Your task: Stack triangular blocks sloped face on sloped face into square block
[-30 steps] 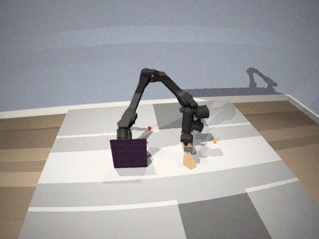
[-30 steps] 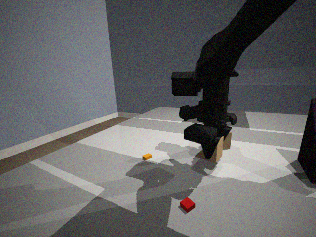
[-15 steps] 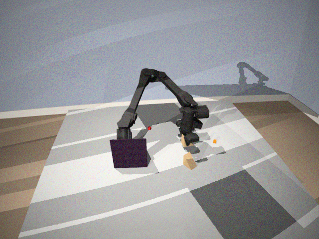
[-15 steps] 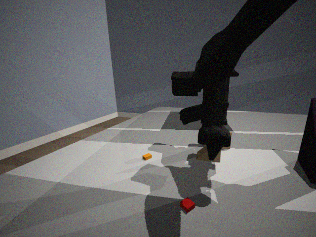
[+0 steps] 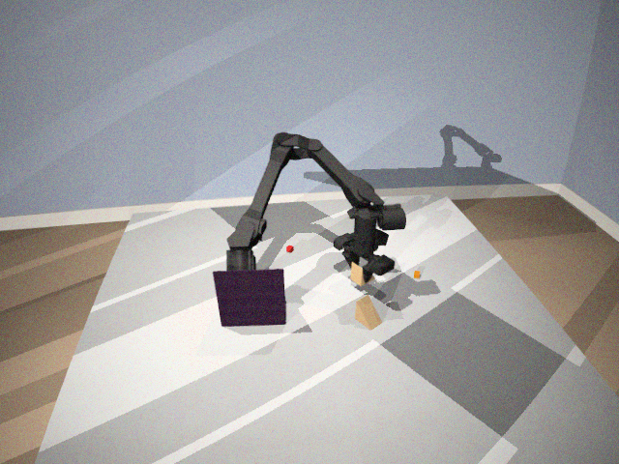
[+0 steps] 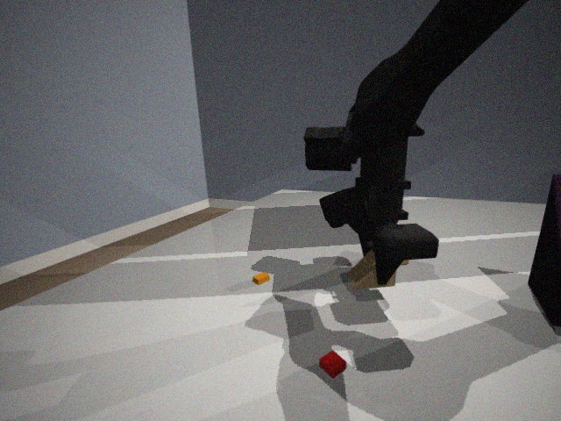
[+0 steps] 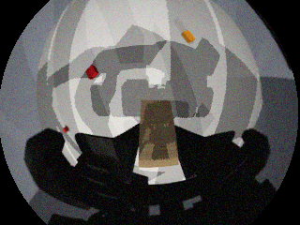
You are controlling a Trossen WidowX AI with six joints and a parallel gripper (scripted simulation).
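Note:
My gripper (image 5: 362,275) (image 6: 377,267) (image 7: 156,126) points down and is shut on one wooden triangular block (image 5: 356,274) (image 6: 362,274) (image 7: 158,133). The held block seems a little above the table; the near finger hides part of it in the exterior view. The other triangular block (image 5: 368,313) sits on the table (image 5: 319,390) with a narrow edge up, apart from the held one and nearer the top camera. Only a sliver of it (image 6: 404,261) shows behind the finger in the exterior view. I cannot make it out in the wrist view.
A small red block (image 5: 289,248) (image 6: 332,363) (image 7: 92,71) lies toward the back of the top view. A small orange block (image 5: 417,275) (image 6: 260,278) (image 7: 187,36) lies right of the gripper there. A dark purple panel (image 5: 250,298) (image 6: 545,272) stands before the arm's base.

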